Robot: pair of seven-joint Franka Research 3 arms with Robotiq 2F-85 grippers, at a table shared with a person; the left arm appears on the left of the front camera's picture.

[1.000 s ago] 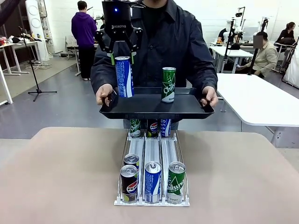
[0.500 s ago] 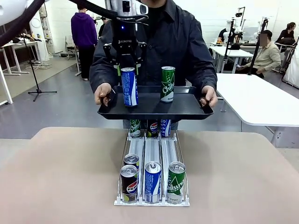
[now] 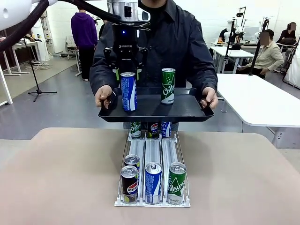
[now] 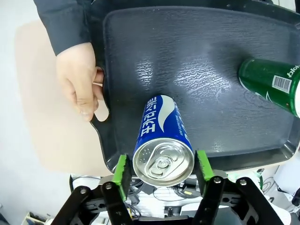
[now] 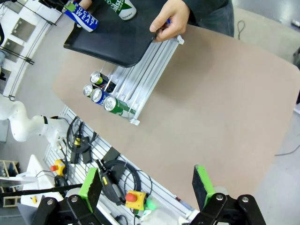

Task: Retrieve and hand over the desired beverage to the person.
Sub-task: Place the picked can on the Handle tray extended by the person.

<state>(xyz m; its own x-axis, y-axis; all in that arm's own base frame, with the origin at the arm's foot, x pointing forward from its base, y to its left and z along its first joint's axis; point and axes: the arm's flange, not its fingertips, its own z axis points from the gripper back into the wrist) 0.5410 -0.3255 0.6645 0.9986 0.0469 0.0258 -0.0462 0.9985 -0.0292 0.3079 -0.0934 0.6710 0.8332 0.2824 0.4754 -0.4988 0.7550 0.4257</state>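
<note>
The blue can has come down and now stands on the black tray, near its left edge. The person holds the tray flat by both ends, over the far edge of the table, so cans stay up. The left gripper sits around the can top, fingers a little apart, letting go. A green can stands beside. The right gripper is spread wide, holding nothing.

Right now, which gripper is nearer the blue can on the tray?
Left. The left gripper brackets the blue can standing on the tray; the right gripper hangs open above the table, far off.
</note>
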